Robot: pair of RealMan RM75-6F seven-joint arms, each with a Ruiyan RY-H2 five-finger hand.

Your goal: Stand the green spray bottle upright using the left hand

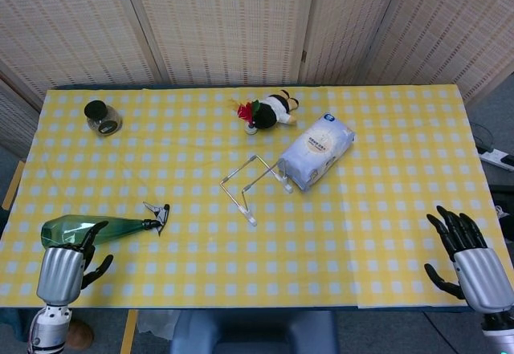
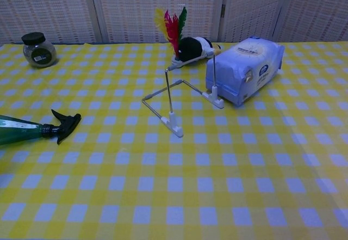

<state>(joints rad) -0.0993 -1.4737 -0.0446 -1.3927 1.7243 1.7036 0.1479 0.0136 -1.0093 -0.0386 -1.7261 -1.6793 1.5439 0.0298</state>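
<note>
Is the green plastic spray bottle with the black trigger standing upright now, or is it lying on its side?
Lying on its side. The green plastic spray bottle stretches flat along the yellow checked tablecloth, trigger pointing right.

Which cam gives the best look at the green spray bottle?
Head view: the whole green spray bottle shows, lying on its side with its black trigger pointing right, and the left hand just below its base. Chest view cuts off its body at the left frame edge, showing only part of it plus neck and trigger.
</note>
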